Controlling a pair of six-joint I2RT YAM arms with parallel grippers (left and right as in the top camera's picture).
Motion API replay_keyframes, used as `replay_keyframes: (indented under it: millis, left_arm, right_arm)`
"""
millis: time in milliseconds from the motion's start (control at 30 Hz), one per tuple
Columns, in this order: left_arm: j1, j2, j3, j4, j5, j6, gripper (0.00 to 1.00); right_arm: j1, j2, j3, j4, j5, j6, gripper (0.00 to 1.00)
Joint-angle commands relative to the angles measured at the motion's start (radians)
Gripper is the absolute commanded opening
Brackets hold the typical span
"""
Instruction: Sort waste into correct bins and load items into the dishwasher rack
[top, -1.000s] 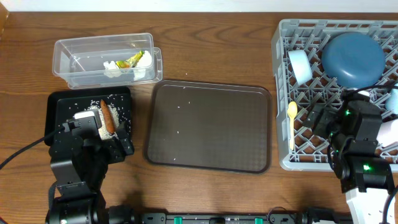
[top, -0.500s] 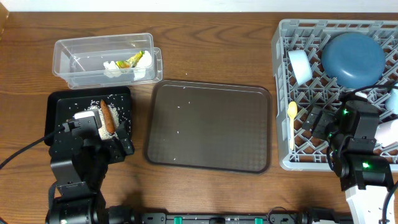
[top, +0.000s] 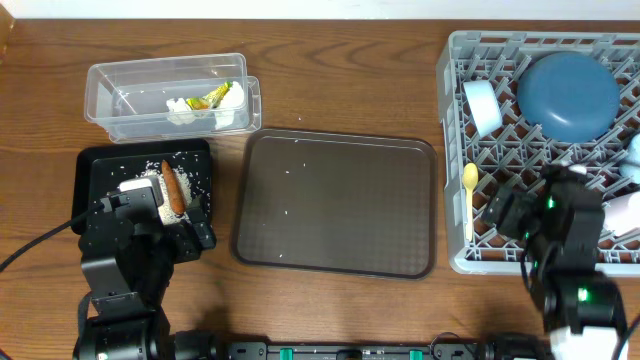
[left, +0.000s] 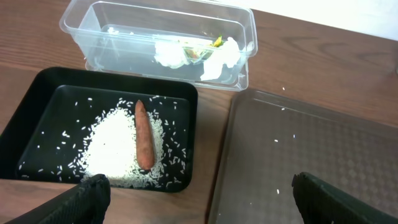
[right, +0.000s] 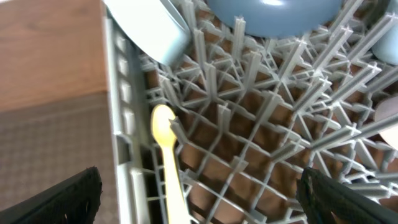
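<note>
Shifted since a second ago: right gripper (top: 515, 200), now nearer the rack's (top: 455, 150) near-left part; left gripper (top: 155, 222) unchanged.

Overhead. Brown wood-grain table (top: 340, 90); pale wall (top: 300, 8) along the far edge. Dark brown serving tray (top: 335, 205) between the two grippers, with stray white grains on it. The left jaws stand over the black tray (top: 100, 165), the clear tub (top: 165, 62) beyond them. The right jaws stand over the rack's grid: cream spoon (top: 470, 200) just to their left, dark-blue plate (top: 568, 95) and light-blue bowl (top: 482, 105) beyond.

Left wrist. Jaws spread wide, holding nothing. Ahead-left, in the black tray: a heap of white rice (left: 112, 146) with the orange carrot (left: 143, 140) lying on it. Further ahead, in the clear tub: crumpled tissue (left: 169, 53) and yellow-green wrapper (left: 214, 42).

Right wrist. Jaws spread wide, holding nothing. The spoon lies ahead, left of centre, beside the rack's left wall, scoop end away. Bowl and plate stand beyond it.
</note>
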Motion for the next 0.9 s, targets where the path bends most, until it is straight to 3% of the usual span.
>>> replay_keyframes:
  millis: [0,167,367,567,867]
  left_arm:
    - [0.002,-0.001,-0.004,0.003,0.010,0.010,0.96]
    - [0.002,-0.001,-0.004,0.003,0.010,0.010,0.95]
    - [0.002,-0.001,-0.004,0.003,0.010,0.010,0.95]
    - [0.002,-0.001,-0.004,0.003,0.010,0.010,0.96]
    - [0.002,-0.001,-0.004,0.003,0.010,0.010,0.96]
  right_arm:
    - [0.021,-0.148,-0.097,0.078,0.007,0.008,0.99]
    - [0.031,-0.349,-0.306,0.387,-0.058,-0.118,0.99]
    - [0.041,-0.503,-0.501,0.609,-0.093,-0.142,0.99]
    - [0.041,-0.617,-0.620,0.717,-0.093,-0.142,0.99]
    - [0.040,-0.731,-0.657,0.696,-0.093,-0.211,0.99]
